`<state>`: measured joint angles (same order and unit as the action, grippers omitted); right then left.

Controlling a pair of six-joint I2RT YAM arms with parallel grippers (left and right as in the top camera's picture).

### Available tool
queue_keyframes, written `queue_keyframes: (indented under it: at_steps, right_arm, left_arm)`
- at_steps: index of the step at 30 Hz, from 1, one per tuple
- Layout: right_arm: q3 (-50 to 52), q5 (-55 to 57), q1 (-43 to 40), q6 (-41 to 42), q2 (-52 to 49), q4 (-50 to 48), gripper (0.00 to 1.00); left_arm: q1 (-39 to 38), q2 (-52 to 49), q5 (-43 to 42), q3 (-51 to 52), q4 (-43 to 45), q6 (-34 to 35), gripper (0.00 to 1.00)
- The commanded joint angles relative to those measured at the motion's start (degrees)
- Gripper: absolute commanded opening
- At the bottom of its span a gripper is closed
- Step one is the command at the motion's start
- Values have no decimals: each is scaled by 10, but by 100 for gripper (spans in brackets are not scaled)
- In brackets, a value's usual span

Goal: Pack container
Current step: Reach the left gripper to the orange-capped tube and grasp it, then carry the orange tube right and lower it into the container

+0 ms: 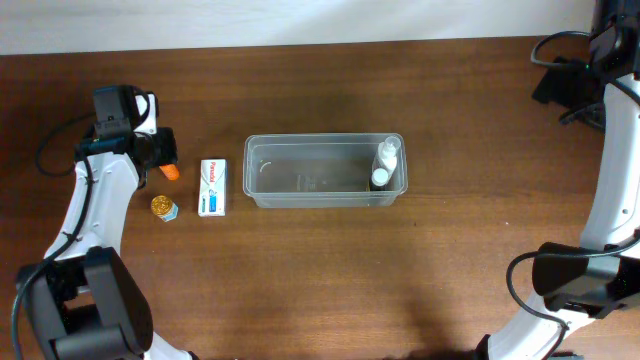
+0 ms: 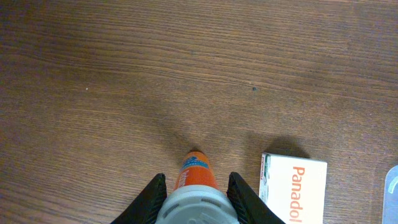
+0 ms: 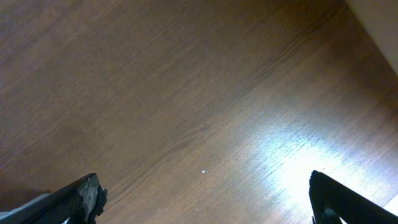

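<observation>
- We see the overhead view evenly and moderately lit and sharp across the frame; the dark brown table [image 1: 450,260] contrasts with a much brighter pale strip along the top edge.
- We note only faint, soft shadows hugging the container [image 1: 325,171], whose clear walls catch thin pale highlights.
- In the left wrist view we find the wood grain crisp, while the orange bottle [image 2: 196,177] sits close to the lens and looks slightly soft.
- There, soft shadows lie just beyond the bottle and the white box [image 2: 292,190].
- In the right wrist view we see strong white glare on the wood at lower right, dimming leftward; the right gripper [image 3: 205,186] shows as dark, blurred shapes.
</observation>
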<state>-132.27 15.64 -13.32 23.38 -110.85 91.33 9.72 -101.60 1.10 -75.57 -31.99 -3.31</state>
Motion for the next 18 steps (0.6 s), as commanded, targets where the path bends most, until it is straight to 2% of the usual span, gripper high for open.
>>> queue_keyframes:
  at_steps: [1, 10, 18]
  right_arm:
    - [-3, 9, -3, 0, 4, 0, 98]
    - [-3, 9, -3, 0, 4, -1, 99]
    - [-3, 9, -3, 0, 4, 0, 98]
  left_arm:
    - [1, 4, 2, -19, -13, 12, 21]
    - [-9, 56, -43, -86, -93, 12, 20]
    - [-72, 93, -50, -137, -125, 12, 20]
